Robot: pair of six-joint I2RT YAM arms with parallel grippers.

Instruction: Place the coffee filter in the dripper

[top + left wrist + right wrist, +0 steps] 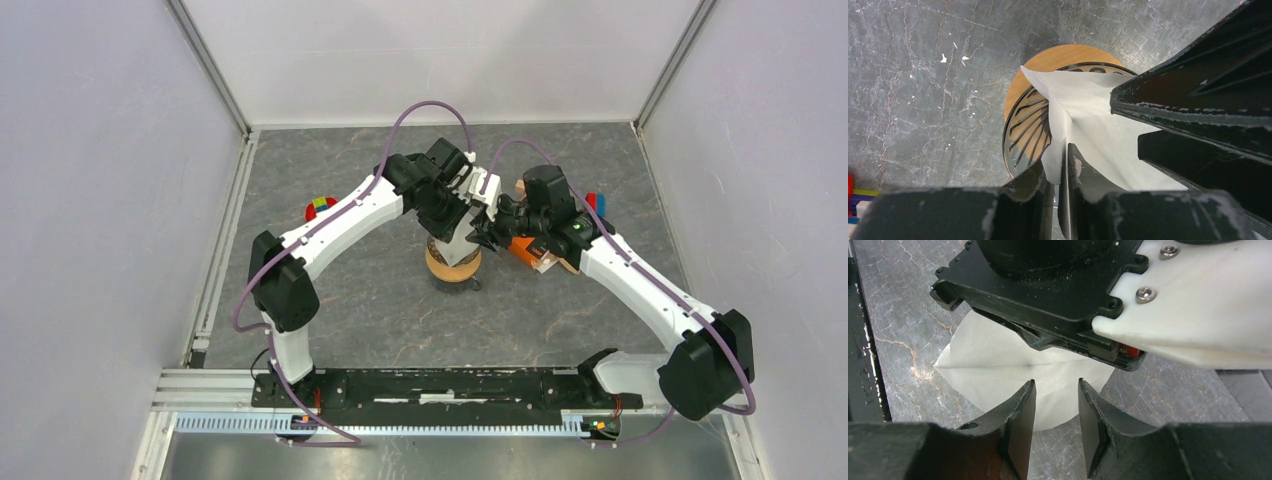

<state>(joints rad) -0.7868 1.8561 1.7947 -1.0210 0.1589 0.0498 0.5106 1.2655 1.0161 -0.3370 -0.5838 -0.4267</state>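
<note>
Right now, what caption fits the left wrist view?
Left gripper pinching a coffee filter over the ribbed dripper on its tan disc.

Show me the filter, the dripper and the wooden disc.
filter (1095, 117), left wrist view, on its white paper face.
dripper (1028, 130), left wrist view, on its ribbed wall.
disc (1058, 55), left wrist view, on its tan top.

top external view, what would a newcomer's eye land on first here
Both white arms arch inward and meet over a flat round tan disc at mid-table. Up close, the thin white paper coffee filter sits partly over the dark ribbed see-through dripper, held by the left gripper, jaws shut on its edge.
</note>
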